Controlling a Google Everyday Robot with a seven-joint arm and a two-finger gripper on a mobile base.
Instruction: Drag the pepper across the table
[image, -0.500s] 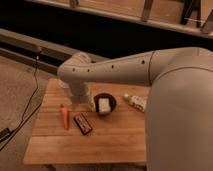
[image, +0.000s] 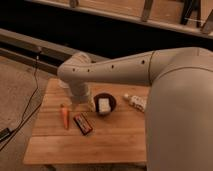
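Landmark is the dark bowl (image: 105, 104), round, matte, with a pale blocky lump inside, sitting about mid-table toward the far edge. The gripper (image: 79, 106) hangs just camera-left of the bowl, well above the table (image: 105, 146), at the end of the thick white arm (image: 120, 67) that reaches in from the bowl's right and bends down at a rounded elbow above the bowl's left. The wrist blocks the end of the gripper, so I cannot tell how far open it is; nothing appears to be held. The pepper (image: 64, 116) lies further camera-left of the bowl and a little nearer the camera, flat on the wood and near the table's left edge. From the gripper it is down and to the left, apart, with no contact seen. It is slim, tapered, orange and smooth-looking, with the greenish stem tip at the far end. Its long axis runs roughly front-to-back, so the gripper meets its side, not its tip. There is only one arm, so no choice of side. A dark rectangular packet (image: 83, 124) with red-orange markings, flat and glossy-looking, lies in front of the bowl to its left, between bowl and pepper, and close enough to the pepper to catch on a rightward drag. A small white bottle-like thing (image: 135, 102) lies right of the bowl. The table is light-brown planks with visible grain, likely low friction for sliding. Judgement: the reach is not finished, and the gripper must drop down-left onto the pepper first.
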